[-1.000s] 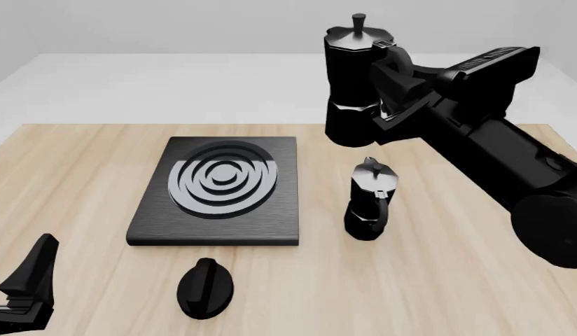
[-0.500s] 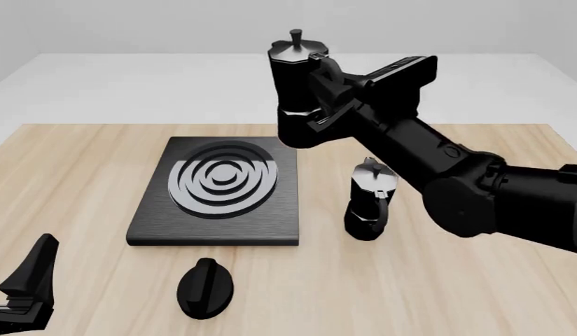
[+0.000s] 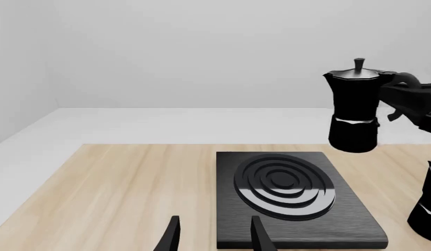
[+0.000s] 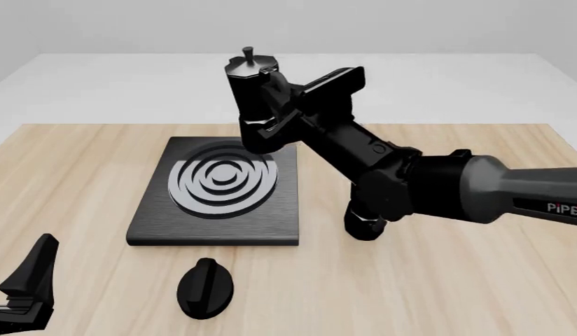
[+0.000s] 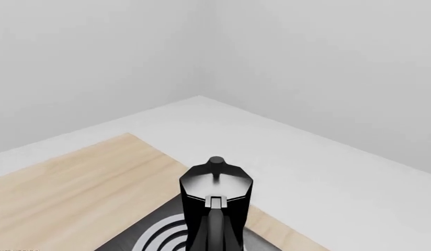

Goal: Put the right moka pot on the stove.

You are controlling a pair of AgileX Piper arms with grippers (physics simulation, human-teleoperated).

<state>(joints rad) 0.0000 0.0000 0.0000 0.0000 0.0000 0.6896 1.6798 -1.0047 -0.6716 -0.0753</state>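
**Moka pot held aloft at the stove's far right corner**

The right gripper (image 4: 286, 105) has its jaws closed on the handle of the right moka pot (image 4: 257, 105), upright in the air, clear of the stove (image 4: 213, 225) on the desk (image 4: 438, 280). The left gripper (image 3: 214, 235) rests low, jaws parted, empty. A second pot (image 3: 428, 209) stands beside the stove.

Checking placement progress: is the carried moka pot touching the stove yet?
Apart. The left wrist view shows the moka pot hanging clear above the stove.
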